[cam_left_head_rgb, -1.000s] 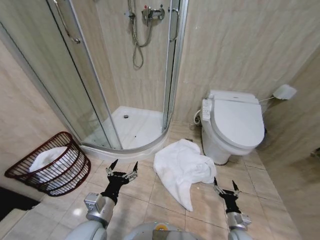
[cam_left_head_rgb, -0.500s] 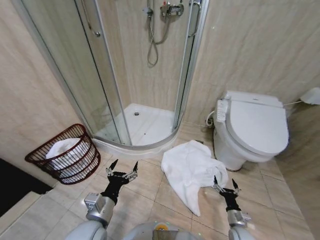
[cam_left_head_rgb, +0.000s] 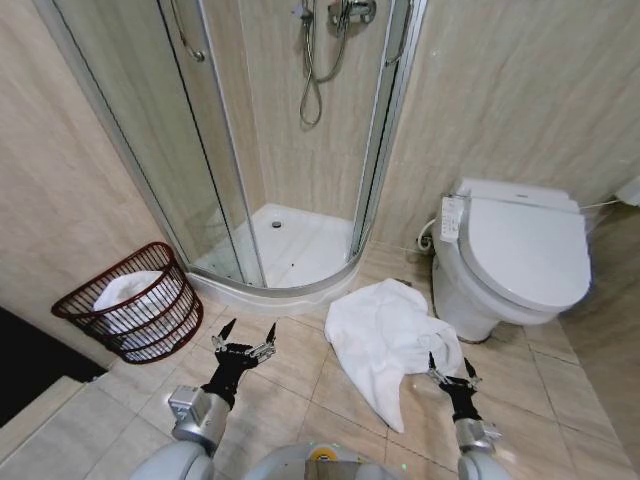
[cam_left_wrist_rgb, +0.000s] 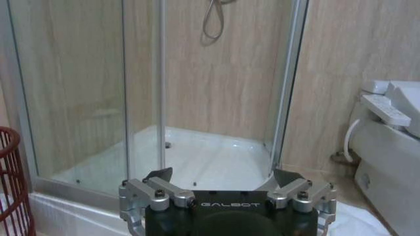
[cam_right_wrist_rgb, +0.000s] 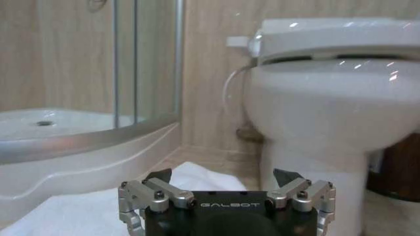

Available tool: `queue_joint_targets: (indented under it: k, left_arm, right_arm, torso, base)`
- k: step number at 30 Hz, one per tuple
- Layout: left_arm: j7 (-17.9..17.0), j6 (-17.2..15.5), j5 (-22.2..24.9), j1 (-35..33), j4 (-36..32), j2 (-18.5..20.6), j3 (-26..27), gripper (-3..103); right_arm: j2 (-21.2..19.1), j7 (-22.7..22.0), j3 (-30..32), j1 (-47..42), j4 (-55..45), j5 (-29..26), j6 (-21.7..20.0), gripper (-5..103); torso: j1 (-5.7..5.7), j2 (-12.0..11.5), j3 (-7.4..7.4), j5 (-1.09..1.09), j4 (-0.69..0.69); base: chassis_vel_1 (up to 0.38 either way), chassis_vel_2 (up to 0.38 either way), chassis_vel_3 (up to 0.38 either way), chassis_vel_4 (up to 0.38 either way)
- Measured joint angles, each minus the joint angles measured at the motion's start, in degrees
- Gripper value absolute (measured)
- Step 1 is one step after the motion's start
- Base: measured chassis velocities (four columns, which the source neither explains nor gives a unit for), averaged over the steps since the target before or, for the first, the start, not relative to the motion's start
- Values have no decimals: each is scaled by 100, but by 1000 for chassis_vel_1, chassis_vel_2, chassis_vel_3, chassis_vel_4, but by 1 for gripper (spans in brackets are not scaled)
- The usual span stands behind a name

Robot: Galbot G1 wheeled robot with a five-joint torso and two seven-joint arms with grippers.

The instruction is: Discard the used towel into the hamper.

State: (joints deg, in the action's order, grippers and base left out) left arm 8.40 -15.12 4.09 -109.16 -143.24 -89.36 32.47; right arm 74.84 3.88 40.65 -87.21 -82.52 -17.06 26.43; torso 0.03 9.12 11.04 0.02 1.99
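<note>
The towel [cam_left_head_rgb: 388,342] was seen crumpled on the floor between toilet [cam_left_head_rgb: 515,262] and hamper [cam_left_head_rgb: 135,302] — soft, limp, best pinched at a raised fold — while the left gripper [cam_left_head_rgb: 243,332] and right gripper [cam_left_head_rgb: 449,365] were held open, empty.

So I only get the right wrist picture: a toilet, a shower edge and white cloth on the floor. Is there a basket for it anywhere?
Observer: Yes. The head view shows the hamper on the floor by the wall, on the robot's left, beside the shower tray.
Visitor: Is it empty?
Observer: No, some white cloth lies inside it.
Visitor: And the other claw?
Observer: The left claw is open and holds nothing. It hangs over the tiles between the hamper and the towel. The right claw is open too, at the towel's near edge.
</note>
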Motion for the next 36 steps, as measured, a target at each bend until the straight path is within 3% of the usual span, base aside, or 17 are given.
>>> queue_joint_targets:
  k: [1, 3, 5, 8, 9, 11, 15, 24, 31, 36]
  left_arm:
    - [0, 0, 0, 0, 0, 0, 0, 100]
    - [0, 0, 0, 0, 0, 1, 0, 100]
    - [0, 0, 0, 0, 0, 1, 0, 100]
    - [0, 0, 0, 0, 0, 0, 0, 100]
    - [0, 0, 0, 0, 0, 0, 0, 100]
    - [0, 0, 0, 0, 0, 0, 0, 100]
    - [0, 0, 0, 0, 0, 0, 0, 100]
    - [0, 0, 0, 0, 0, 0, 0, 100]
    - [0, 0, 0, 0, 0, 0, 0, 100]
    - [0, 0, 0, 0, 0, 1, 0, 100]
  right_arm:
    - [0, 0, 0, 0, 0, 0, 0, 100]
    - [-271, 514, -75, 307, 387, -364, -138, 100]
    - [-379, 678, -117, 464, 537, -502, -230, 100]
    - [-518, 1088, -192, 749, 603, -1066, -855, 100]
    - [-518, 1088, -192, 749, 603, -1066, -855, 100]
    - [-536, 1300, -306, 1064, 664, -1309, -1270, 100]
    - [-601, 1445, -494, 1395, 829, -1325, -1499, 100]
    - [-823, 1587, -1111, 2330, 1676, -1123, -2063, 100]
    - [-668, 1536, -1788, 3034, 2348, -498, -2211, 100]
    - [-456, 1162, -2207, 3458, 2780, 103, -2402, 100]
  torso:
    - [0, 0, 0, 0, 0]
    - [0, 1, 0, -2, 0]
    - [-1, 3, 2, -1, 0]
    - [-1, 12, 8, -3, 0]
    - [-1, 12, 8, -3, 0]
    - [-1, 19, 12, -2, 2]
    - [-1, 25, 16, -1, 2]
    - [-2, 41, 26, -2, -1]
    - [-2, 47, 31, -2, 1]
    - [-2, 52, 34, -1, 1]
  base:
    - [0, 0, 0, 0]
    - [0, 0, 0, 0]
    - [0, 0, 0, 0]
    - [0, 0, 0, 0]
    - [0, 0, 0, 0]
    - [0, 0, 0, 0]
    - [0, 0, 0, 0]
    - [0, 0, 0, 0]
    - [0, 0, 0, 0]
    - [0, 0, 0, 0]
